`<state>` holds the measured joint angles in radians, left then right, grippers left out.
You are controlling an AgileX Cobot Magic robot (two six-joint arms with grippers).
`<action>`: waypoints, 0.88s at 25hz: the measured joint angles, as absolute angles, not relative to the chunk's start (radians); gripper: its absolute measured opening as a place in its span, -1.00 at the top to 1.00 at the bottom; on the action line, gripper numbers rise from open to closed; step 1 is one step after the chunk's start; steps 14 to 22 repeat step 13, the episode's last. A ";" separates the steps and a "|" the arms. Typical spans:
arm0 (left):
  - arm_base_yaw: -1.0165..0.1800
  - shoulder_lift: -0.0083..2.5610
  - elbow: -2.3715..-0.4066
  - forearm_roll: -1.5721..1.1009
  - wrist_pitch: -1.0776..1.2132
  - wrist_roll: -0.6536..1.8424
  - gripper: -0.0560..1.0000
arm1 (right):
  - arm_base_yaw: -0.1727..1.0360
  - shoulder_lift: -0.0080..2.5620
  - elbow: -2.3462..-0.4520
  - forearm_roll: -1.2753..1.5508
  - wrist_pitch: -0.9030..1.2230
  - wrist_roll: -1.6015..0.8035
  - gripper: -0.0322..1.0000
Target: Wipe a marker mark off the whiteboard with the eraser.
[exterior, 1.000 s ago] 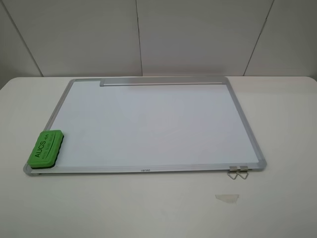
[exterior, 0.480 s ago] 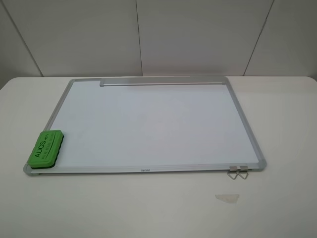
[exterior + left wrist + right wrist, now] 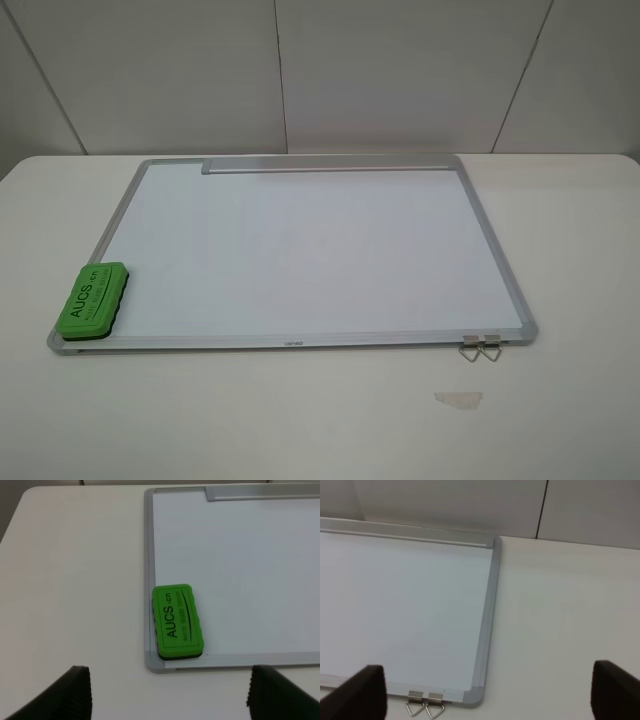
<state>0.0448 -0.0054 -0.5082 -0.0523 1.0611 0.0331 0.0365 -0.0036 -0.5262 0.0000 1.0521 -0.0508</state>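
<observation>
The whiteboard (image 3: 300,250) lies flat on the white table, its silver tray strip (image 3: 330,165) along the far edge. The green eraser (image 3: 92,298) with "AUCS" lettering rests on the board's near-left corner, overlapping the frame. No black marker mark shows anywhere on the board. The exterior view shows neither gripper. In the left wrist view my left gripper (image 3: 167,695) is open, its fingers wide apart, short of the eraser (image 3: 177,622) and apart from it. My right gripper (image 3: 487,695) is open and empty short of the board's near-right corner (image 3: 472,695).
Two metal clips (image 3: 481,347) hang off the board's near-right edge. A pale tape scrap (image 3: 458,399) lies on the table in front of them. Bare white table surrounds the board, with a panelled wall behind.
</observation>
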 joint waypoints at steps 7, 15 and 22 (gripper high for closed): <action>0.018 -0.005 -0.508 -0.052 1.061 0.033 -0.36 | 0.037 -0.004 -0.526 0.000 1.052 -0.051 -0.64; 0.013 -0.005 -0.508 -0.052 1.061 0.033 -0.36 | 0.037 -0.004 -0.526 0.000 1.052 -0.051 -0.64; 0.013 -0.005 -0.508 -0.052 1.061 0.033 -0.36 | 0.037 -0.004 -0.526 0.000 1.052 -0.051 -0.64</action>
